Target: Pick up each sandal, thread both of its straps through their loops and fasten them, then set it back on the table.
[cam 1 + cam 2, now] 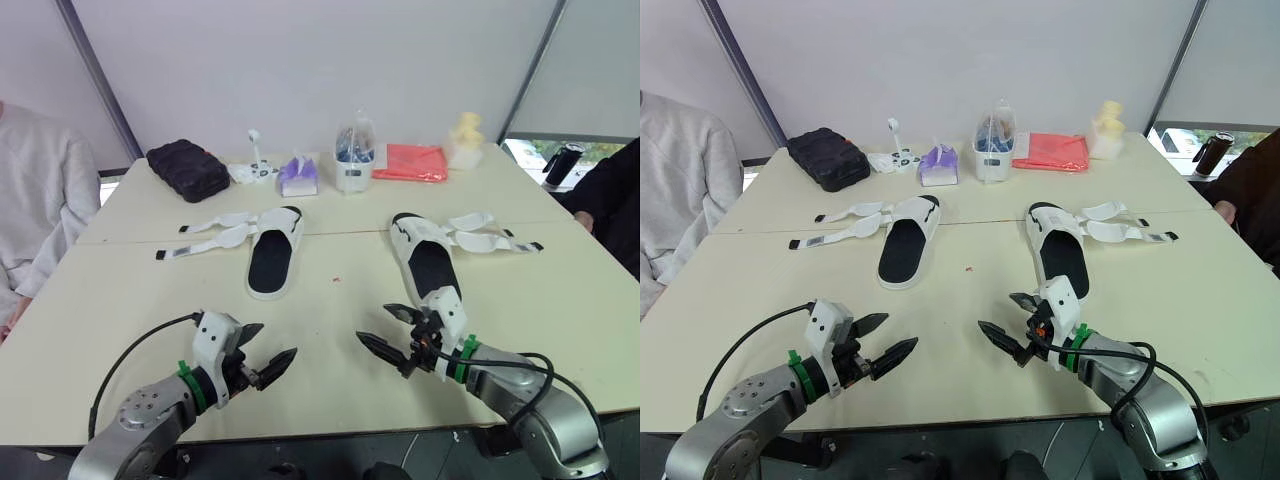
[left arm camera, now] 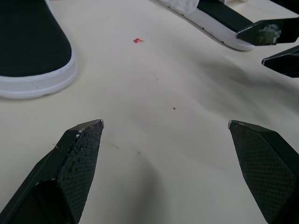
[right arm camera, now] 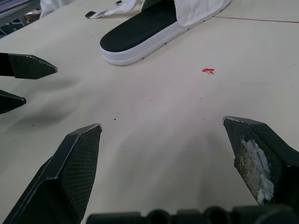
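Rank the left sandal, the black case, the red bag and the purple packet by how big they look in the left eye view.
1. left sandal, though it lies nearer the camera
2. black case
3. red bag, close to the case, so that order is unsure
4. purple packet, clearly smallest

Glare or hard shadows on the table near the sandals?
Left eye view: even light on the table, no glare by the left sandal or right sandal; bright window far right. Left wrist view: soft shadow under the right gripper. Right wrist view: same under the left gripper.
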